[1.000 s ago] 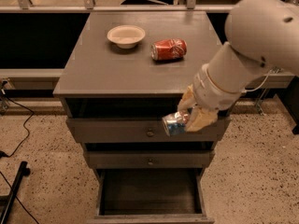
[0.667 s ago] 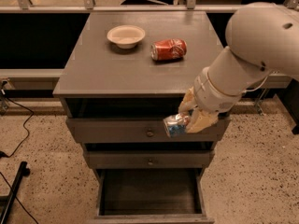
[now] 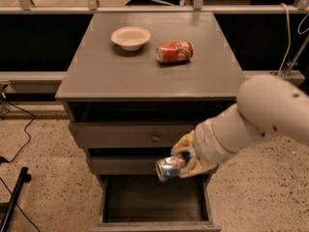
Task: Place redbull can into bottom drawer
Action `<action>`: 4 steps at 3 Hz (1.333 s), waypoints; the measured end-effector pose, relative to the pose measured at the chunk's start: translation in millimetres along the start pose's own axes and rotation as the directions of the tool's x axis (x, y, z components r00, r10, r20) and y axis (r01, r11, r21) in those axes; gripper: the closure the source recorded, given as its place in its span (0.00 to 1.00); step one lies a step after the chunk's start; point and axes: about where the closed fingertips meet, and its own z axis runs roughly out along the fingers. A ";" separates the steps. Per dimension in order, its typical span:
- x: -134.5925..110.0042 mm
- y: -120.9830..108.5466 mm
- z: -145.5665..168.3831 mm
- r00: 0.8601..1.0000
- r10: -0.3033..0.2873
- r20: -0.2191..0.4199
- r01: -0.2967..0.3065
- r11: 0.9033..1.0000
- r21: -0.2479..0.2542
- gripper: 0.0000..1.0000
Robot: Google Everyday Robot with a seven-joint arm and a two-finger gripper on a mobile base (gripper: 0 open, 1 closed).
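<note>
**Operator:** Where is the can?

**Spotter:** Your claw (image 3: 186, 158) is pinching the redbull can (image 3: 169, 167), with one tan finger over it and one under it. The can lies sideways in the grip, its silver end turned to your left. It hangs in the air in front of the lower knobbed drawer (image 3: 125, 164), above the open mouth of the bottom drawer (image 3: 154, 225) and not yet inside it.

**Operator:** And the drawer itself?

**Spotter:** It is pulled out toward you. You look straight down onto its dark floor, with the side walls and front rim showing all round. The can sits over the right half of the opening, clear of the rim. The upper knobbed drawer (image 3: 155, 138) is closed, with a dark gap between it and the counter (image 3: 145, 76).

**Operator:** What is on top?

**Spotter:** A pale bowl (image 3: 130, 36) stands upright toward the back left of the counter, and you see only its own pale inside. Just to its right a red soda can (image 3: 175, 51) lies on its side, apart from the bowl. Your arm (image 3: 260, 117) comes in from the right and does not touch the counter.
</note>
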 end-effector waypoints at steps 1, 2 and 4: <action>40.6 47.5 63.0 0.989 0.062 0.137 -0.070 0.996 0.058 1.00; 71.9 48.4 81.0 0.985 0.073 0.159 -0.096 0.985 0.143 1.00; 125.4 32.6 95.2 0.989 0.096 0.114 -0.120 0.965 0.235 1.00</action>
